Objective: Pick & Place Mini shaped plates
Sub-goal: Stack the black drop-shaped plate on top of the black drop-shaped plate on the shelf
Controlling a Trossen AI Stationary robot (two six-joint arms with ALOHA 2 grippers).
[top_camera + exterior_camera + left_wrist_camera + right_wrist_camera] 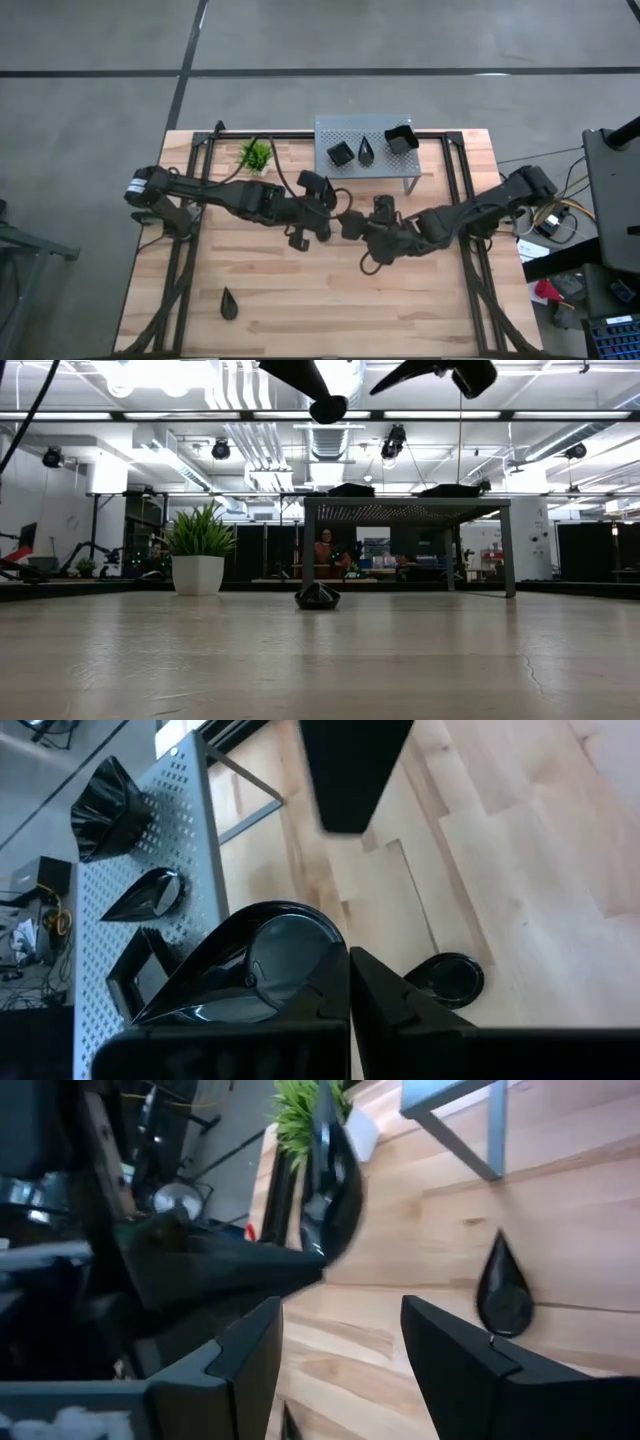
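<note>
Holding: the left hand (pixel 345 1010) is closed on a teardrop plate (pixel 255 965), which it carries in the air over the middle of the bench (pixel 300 310).
Direction: the grey perforated shelf (pixel 340 128) lies just beyond this hand, toward the far edge of the bench; I judge the carried plate must go there.
Long axis: the carried teardrop's pointed end shows toward the shelf side in the left wrist view.
On the shelf: a small square plate (pixel 340 153), a teardrop (pixel 367 149) and a deeper square one (pixel 400 138) already stand there, side by side.
Left arm pose: stretched high across the bench from its left side, wrist near the centre.
Right hand (pixel 340 1345): fingers apart, empty, raised just beside the left hand.
Other plates: one teardrop plate (pixel 228 303) lies well apart, near the front left; another (pixel 503 1288) lies on the wood near the right hand.
Plant (pixel 255 154): beside the shelf, not involved.
</note>
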